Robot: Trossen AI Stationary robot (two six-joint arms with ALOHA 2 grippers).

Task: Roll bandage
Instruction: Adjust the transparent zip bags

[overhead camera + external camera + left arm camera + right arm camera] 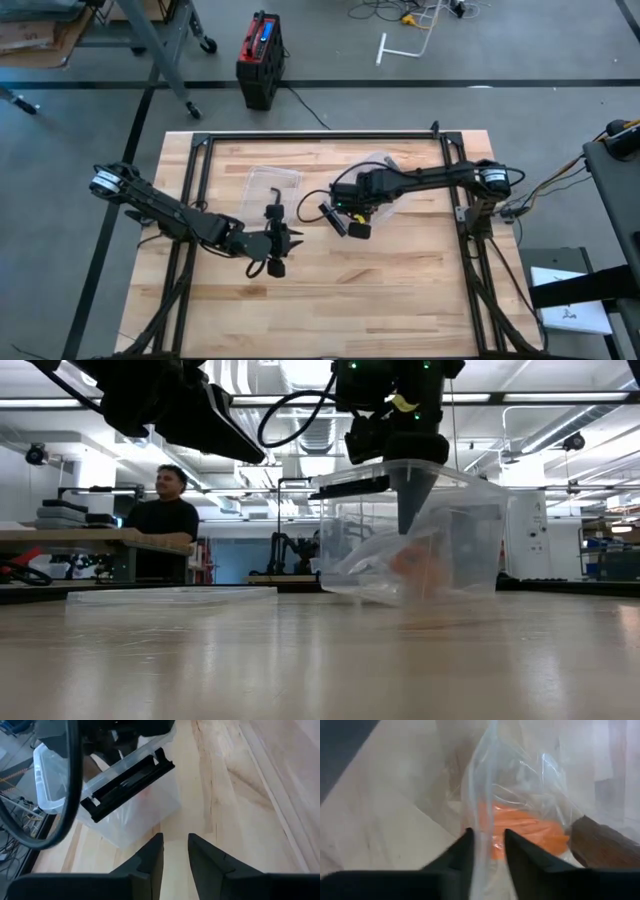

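My right gripper has its jaws closing around a fold of the clear plastic bag, not yet pinching it, inside the clear bin at the middle of the high view. The orange bandage lies in that bag, just beyond my fingertips. My left gripper hangs below and left of the bin, jaws slightly parted on nothing. A flat clear lid rests upper left of it. A person sits far left in the low view.

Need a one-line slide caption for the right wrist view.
Right gripper fingers close in on a clear plastic bag holding an orange bandage inside the clear bin.
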